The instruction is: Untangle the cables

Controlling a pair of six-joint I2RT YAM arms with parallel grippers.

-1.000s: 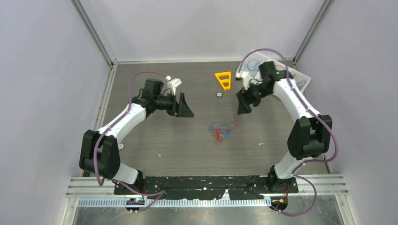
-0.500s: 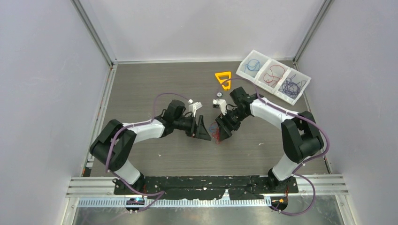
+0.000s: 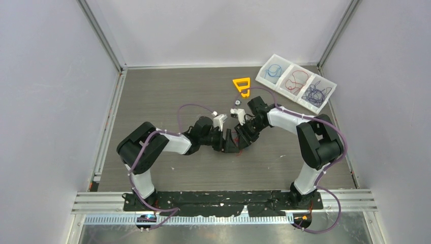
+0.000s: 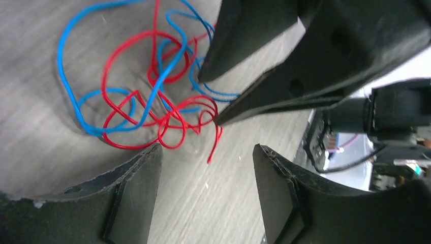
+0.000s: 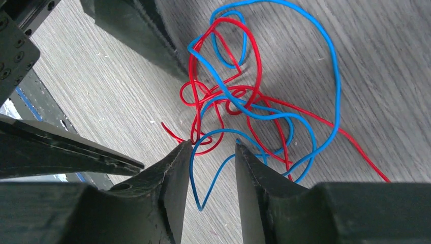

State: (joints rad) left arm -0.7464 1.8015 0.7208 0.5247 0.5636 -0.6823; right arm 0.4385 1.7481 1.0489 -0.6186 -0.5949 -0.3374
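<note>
Cables (image 4: 150, 96) are lying in one loose clump on the grey counter (image 4: 45, 127), just ahead of the left hand (image 4: 206, 152) and a little to its left. The left hand is standing open with its two fingers well apart and is gripping nothing; a free red end is lying in the gap just beyond its fingertips. Two colours are showing, red and blue, looping through each other; how many separate wires there are I cannot tell. The right hand (image 4: 208, 101) is reaching in from the far right, its two tips resting at the clump's right edge.

From the right wrist, the cables (image 5: 244, 101) are spreading just ahead of the right hand (image 5: 212, 147) and slightly to its right. Its two fingers are standing only narrowly apart, with a blue loop running down through the gap; they are not pinching it. The left hand (image 5: 163, 121) is facing it from the far left, one finger on each side of the red end.

From above, the two hands, left (image 3: 227, 143) and right (image 3: 243, 138), are meeting tip to tip and covering the clump. Beyond them are lying one orange triangle (image 3: 242, 85) and one small round piece (image 3: 237, 102). Well off beyond the right hand is sitting one white tray (image 3: 305, 69) with three compartments, holding a blue coil (image 3: 274, 71), a red coil (image 3: 296, 80) and a dark purple coil (image 3: 316, 94).
</note>
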